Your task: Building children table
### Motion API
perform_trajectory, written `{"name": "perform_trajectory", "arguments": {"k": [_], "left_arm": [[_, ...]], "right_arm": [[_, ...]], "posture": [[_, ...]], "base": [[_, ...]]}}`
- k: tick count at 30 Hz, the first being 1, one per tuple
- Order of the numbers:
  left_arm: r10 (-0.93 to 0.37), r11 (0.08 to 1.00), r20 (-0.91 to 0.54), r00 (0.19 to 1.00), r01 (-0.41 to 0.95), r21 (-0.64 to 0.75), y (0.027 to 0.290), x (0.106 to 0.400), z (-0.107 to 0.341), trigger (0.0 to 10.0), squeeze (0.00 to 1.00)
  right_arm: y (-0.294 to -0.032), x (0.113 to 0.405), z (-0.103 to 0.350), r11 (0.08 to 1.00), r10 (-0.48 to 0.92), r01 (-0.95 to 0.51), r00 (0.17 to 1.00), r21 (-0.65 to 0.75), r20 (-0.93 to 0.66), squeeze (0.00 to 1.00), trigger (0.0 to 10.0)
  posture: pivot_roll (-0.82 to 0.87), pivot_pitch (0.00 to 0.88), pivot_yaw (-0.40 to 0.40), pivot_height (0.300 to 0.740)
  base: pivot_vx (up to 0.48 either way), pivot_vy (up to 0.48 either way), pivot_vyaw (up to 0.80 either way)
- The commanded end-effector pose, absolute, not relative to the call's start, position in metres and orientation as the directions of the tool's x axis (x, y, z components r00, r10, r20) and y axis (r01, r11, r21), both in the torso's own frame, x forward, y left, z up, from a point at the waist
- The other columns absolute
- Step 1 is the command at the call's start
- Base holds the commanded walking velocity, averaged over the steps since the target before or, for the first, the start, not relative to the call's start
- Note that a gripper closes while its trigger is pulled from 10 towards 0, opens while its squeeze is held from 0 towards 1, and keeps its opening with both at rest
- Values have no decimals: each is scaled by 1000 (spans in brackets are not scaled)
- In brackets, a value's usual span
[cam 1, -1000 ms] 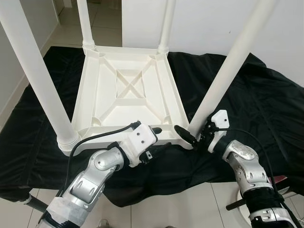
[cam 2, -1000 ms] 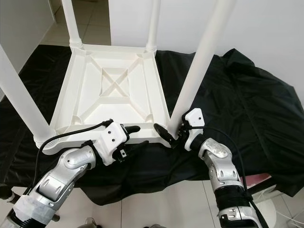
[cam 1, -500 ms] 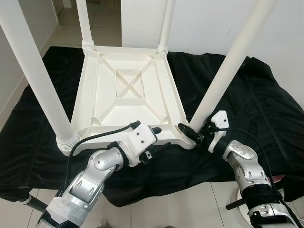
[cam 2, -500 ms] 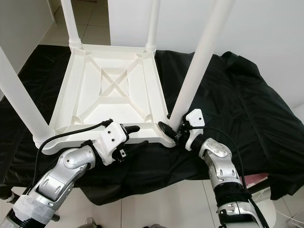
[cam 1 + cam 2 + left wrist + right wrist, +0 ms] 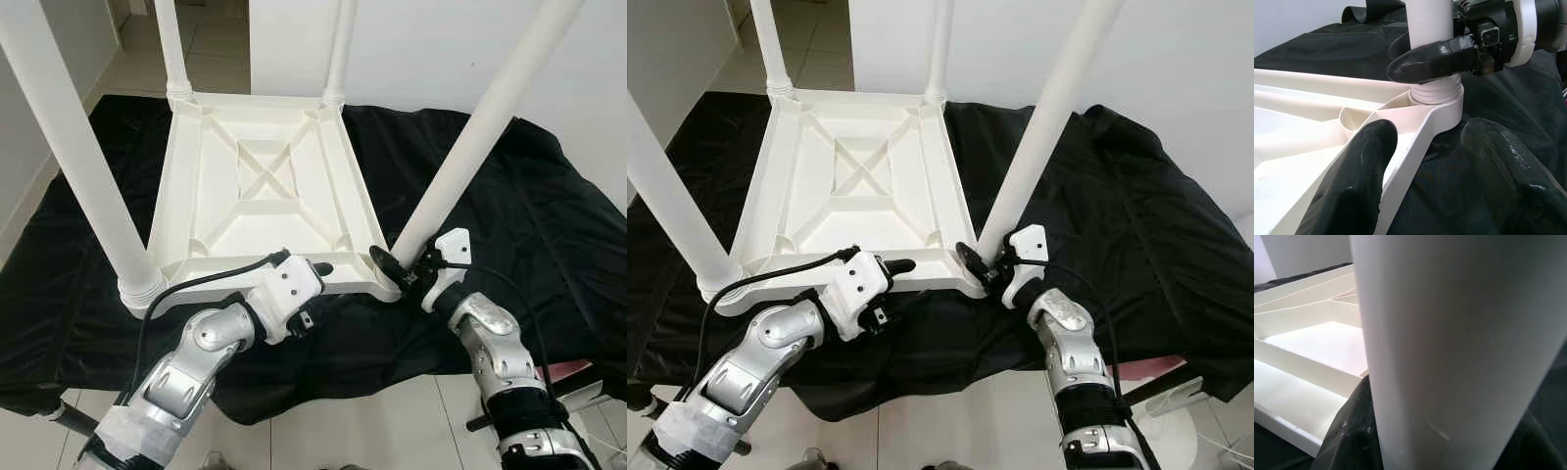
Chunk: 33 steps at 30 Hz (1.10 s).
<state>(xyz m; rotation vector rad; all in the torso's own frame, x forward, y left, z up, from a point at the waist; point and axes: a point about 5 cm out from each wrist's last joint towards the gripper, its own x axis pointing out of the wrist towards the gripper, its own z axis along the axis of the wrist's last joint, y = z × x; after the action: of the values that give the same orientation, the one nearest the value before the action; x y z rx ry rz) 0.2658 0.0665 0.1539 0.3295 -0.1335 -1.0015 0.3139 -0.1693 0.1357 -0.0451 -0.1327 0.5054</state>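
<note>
Right gripper has turned about the near-right leg since a second ago

My right gripper, lower right of centre, was already at the leg earlier; its fingers still hug the base where it screws into the corner socket. I judge this the seating of the last leg: next I'd twist it home while the tabletop is kept steady. My left gripper hasn't budged, fingers spread astride the front rim of the upturned table, which lies mid-frame on the black cloth with all four legs up.
</note>
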Motion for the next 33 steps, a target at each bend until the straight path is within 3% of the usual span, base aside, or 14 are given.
{"name": "perform_trajectory", "arguments": {"k": [1, 7, 14, 16, 17, 19, 33], "left_arm": [[-875, 438, -63, 480, 840, 321, 64, 264, 152, 10000, 0], [-875, 438, -65, 481, 840, 320, 65, 264, 151, 10000, 0], [-875, 438, -65, 481, 840, 320, 65, 264, 151, 10000, 0], [-869, 449, -61, 492, 834, 322, 65, 267, 151, 10000, 0], [-869, 449, -61, 492, 834, 322, 65, 267, 151, 10000, 0], [-863, 461, -53, 503, 825, 326, 66, 270, 154, 10000, 0], [-865, 459, -48, 500, 826, 327, 64, 270, 154, 10000, 0]], "right_arm": [[-177, 312, 142, 925, 378, -370, 915, -82, 138, 0, 10000], [-172, 305, 140, 972, 236, -231, 962, -46, 138, 0, 10000], [-172, 305, 140, 972, 236, -231, 962, -46, 138, 0, 10000], [-153, 299, 133, 998, -40, 33, 992, 56, 119, 0, 10000], [-153, 299, 133, 998, -40, 33, 992, 56, 119, 0, 10000], [-143, 298, 133, 978, -186, 176, 978, 108, 95, 0, 10000], [-133, 296, 144, 987, -142, 130, 981, 95, 132, 0, 10000]], "posture": [[9, 94, -77, 740], [7, 94, -76, 740], [7, 94, -76, 740], [8, 89, -75, 740], [8, 89, -75, 740], [15, 90, -76, 740], [5, 88, -74, 740]], "base": [[0, 0, 0], [0, 0, 0], [0, 0, 0], [0, 0, 0], [0, 0, 0], [0, 0, 0], [0, 0, 0]]}}
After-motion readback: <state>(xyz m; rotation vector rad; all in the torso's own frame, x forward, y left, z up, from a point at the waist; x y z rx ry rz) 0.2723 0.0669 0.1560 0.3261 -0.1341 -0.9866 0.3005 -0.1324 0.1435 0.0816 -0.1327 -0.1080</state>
